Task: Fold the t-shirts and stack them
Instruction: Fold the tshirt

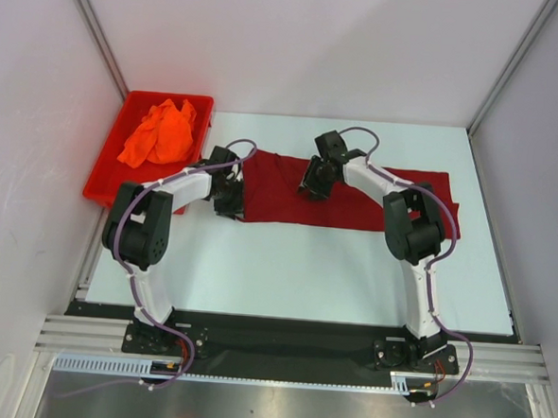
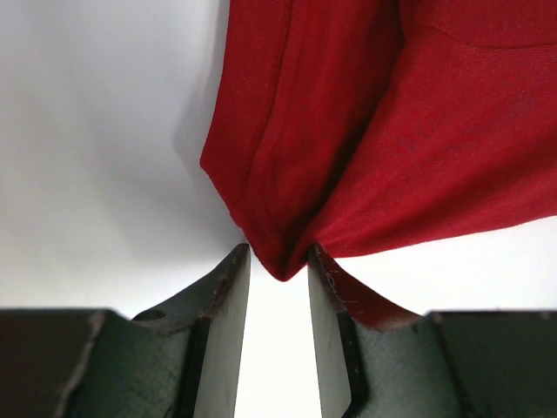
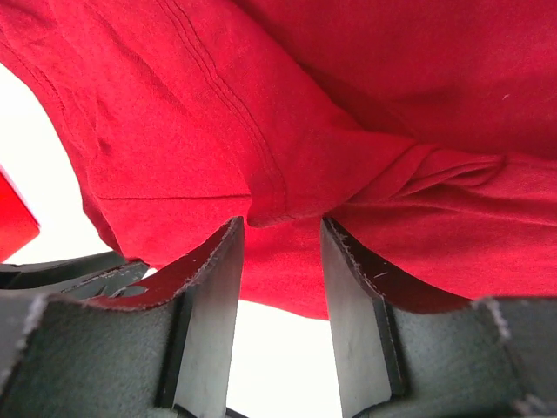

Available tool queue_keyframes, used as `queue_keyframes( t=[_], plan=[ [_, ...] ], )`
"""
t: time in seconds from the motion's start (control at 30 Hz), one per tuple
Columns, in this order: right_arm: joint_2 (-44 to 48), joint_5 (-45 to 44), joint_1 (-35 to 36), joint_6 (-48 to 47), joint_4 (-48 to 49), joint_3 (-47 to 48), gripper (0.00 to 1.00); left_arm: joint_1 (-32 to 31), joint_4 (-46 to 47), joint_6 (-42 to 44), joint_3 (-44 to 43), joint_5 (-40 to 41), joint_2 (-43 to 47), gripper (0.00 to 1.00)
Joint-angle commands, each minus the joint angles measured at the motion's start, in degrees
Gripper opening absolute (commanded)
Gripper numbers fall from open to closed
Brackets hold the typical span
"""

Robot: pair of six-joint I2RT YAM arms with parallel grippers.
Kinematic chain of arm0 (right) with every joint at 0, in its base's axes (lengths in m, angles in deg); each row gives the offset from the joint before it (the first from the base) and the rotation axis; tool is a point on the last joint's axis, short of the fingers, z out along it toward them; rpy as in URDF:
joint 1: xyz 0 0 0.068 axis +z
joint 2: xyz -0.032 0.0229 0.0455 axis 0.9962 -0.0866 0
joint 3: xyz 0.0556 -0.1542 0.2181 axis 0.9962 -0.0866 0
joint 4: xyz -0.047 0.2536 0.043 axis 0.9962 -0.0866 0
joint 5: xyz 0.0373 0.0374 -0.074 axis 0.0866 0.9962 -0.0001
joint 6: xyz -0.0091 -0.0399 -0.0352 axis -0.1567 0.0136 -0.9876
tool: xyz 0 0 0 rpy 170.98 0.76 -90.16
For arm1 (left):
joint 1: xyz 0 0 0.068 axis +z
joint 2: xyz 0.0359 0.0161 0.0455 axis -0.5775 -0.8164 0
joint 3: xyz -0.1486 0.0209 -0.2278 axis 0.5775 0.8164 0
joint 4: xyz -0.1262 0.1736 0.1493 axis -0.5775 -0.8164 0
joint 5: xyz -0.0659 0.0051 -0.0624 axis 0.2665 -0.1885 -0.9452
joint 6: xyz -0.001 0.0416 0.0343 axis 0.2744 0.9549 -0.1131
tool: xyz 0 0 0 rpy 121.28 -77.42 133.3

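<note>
Early in the job, by the look of it: on the table, a maroon t-shirt laid out as a long, flattened band across the far half, apparently folded over lengthwise once but not yet squared into a packet. Crumpled in the red bin at the far left corner, the orange t-shirt, well apart from the right gripper and clear of the left. No stack anywhere. Left to do, on this evidence: finishing the maroon fold, then fetching, folding and stacking the orange one. At the band's left end, the left gripper, jaws drawn in about halfway, with the near-left corner of the maroon cloth gathered to a point between the fingertips and creases fanning out from the pinch. Midway between the far and near edges, near the band's middle, the right gripper, jaws likewise part-closed, nipping a hemmed edge, with a small ridge of fabric bunched against one finger. Both holds apparently taken; the remainder of the shirt flat on the table, trailing off to the right.
</note>
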Motion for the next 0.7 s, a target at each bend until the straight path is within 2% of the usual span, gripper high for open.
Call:
queue_keyframes(
  t=[0.0, 0.17, 0.23, 0.3, 0.47, 0.57, 0.63, 0.67],
  plan=[
    [-0.61, -0.47, 0.51, 2.17, 2.66, 0.55, 0.46, 0.54, -0.58, 0.09, -0.14, -0.05, 0.47, 0.38],
    [-1.49, -0.65, -0.11, 4.81, 4.41, 0.47, 0.42, 0.54, -0.58, 0.18, 0.3, -0.05, 0.92, 0.38],
    [-1.14, -0.91, -0.81, 5.86, 4.94, 0.47, 0.3, 0.54, -0.58, 0.18, 0.48, -0.14, 1.09, 0.38],
    [-0.53, -1.26, -1.25, 6.04, 5.38, 0.56, 0.21, 0.54, -0.49, 0.27, 0.66, -0.14, 1.18, 0.38],
    [-0.43, -1.17, -5.29, 6.13, 6.26, 1.08, 0.07, 0.72, -0.32, 0.27, 0.83, -0.23, 1.09, 0.38],
    [-0.96, -0.91, -8.18, 5.52, 6.44, 2.31, 0.08, 0.63, -0.41, 0.27, 1.01, -0.58, 1.0, 0.38],
    [-1.66, -1.08, -9.33, 4.47, 6.26, 3.8, 0.13, 0.63, -0.23, 0.27, 1.18, -0.4, 1.18, 0.38],
    [-1.93, -1.0, -9.95, 2.98, 6.35, 4.33, 0.2, 0.72, -0.32, 0.18, 1.27, -0.49, 1.18, 0.38]
  ],
)
